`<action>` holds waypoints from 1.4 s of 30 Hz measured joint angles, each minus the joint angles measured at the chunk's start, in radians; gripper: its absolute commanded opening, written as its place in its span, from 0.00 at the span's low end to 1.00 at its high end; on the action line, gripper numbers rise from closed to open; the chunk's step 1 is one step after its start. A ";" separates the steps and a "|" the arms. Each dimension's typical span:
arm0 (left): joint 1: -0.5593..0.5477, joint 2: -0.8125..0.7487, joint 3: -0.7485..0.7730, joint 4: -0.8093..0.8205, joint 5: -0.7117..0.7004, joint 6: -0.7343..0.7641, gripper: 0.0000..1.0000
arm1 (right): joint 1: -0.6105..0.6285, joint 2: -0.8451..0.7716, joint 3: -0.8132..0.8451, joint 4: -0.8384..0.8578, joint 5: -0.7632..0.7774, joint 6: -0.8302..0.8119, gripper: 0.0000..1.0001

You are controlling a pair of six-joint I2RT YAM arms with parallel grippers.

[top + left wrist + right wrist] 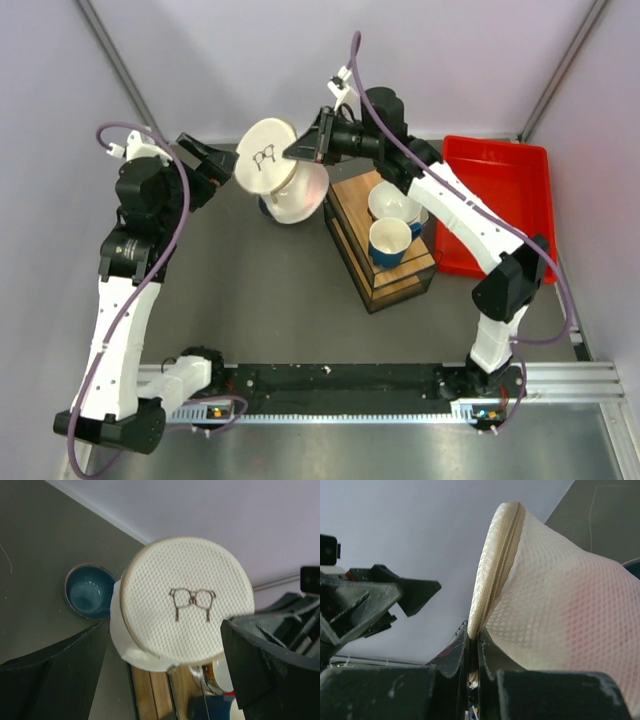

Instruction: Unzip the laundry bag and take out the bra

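The laundry bag (283, 180), a white mesh cylinder, hangs tilted in the air at the back middle. Its round end with the black drawing (187, 602) faces my left gripper. My right gripper (472, 639) is shut on the bag's zipped rim (492, 570) and holds the bag up. The zip along that rim looks closed. The bra shows only as a pink tint through the mesh (592, 605). My left gripper (165, 680) is open, a little in front of the round end, with its fingers (55, 675) either side and not touching. It also shows in the top view (222, 160).
A blue bowl (90, 591) sits on the table under the bag. A wooden rack (380, 245) with a white bowl (390, 203) and a blue mug (388, 241) stands right of the bag. A red tray (505, 200) lies at the far right.
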 measured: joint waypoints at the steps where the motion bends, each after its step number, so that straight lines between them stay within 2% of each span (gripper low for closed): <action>1: 0.016 -0.006 0.000 -0.011 0.034 -0.002 0.99 | -0.005 0.008 0.012 -0.004 -0.003 0.008 0.00; 4: 0.031 -0.043 -0.029 -0.016 0.132 -0.027 0.99 | -0.026 0.049 0.058 -0.013 -0.008 0.036 0.00; 8: 0.032 -0.076 -0.147 0.047 0.274 -0.107 0.99 | -0.038 0.102 0.108 -0.018 -0.015 0.064 0.00; 13: 0.037 -0.007 -0.272 0.154 0.413 -0.215 0.99 | -0.039 0.119 0.111 -0.041 -0.023 0.076 0.00; 16: 0.044 0.048 -0.298 0.183 0.430 -0.245 0.98 | -0.039 0.119 0.111 -0.042 -0.026 0.077 0.00; 22: 0.072 0.046 -0.338 0.328 0.437 -0.306 0.85 | -0.039 0.119 0.111 -0.042 -0.031 0.076 0.00; 26: 0.077 0.042 -0.365 0.391 0.425 -0.329 0.81 | -0.039 0.119 0.109 -0.042 -0.031 0.076 0.00; 29: 0.079 0.039 -0.386 0.437 0.415 -0.348 0.81 | -0.039 0.119 0.109 -0.042 -0.037 0.077 0.00; 33: 0.081 0.037 -0.411 0.494 0.404 -0.369 0.87 | -0.039 0.119 0.109 -0.041 -0.046 0.089 0.00; 35: 0.081 0.037 -0.414 0.512 0.402 -0.373 0.85 | -0.039 0.119 0.109 -0.040 -0.055 0.103 0.00; 38: 0.082 0.037 -0.417 0.537 0.400 -0.388 0.48 | -0.041 0.119 0.109 -0.032 -0.063 0.121 0.00; 39: 0.083 0.037 -0.418 0.542 0.394 -0.391 0.21 | -0.042 0.119 0.109 -0.031 -0.066 0.124 0.00; 40: 0.083 0.037 -0.420 0.544 0.388 -0.389 0.08 | -0.043 0.119 0.109 -0.027 -0.069 0.129 0.00; 41: 0.084 0.037 -0.420 0.543 0.383 -0.398 0.00 | -0.045 0.119 0.109 -0.026 -0.071 0.132 0.00; 42: 0.085 0.037 -0.420 0.539 0.374 -0.396 0.00 | -0.047 0.119 0.109 -0.026 -0.074 0.134 0.12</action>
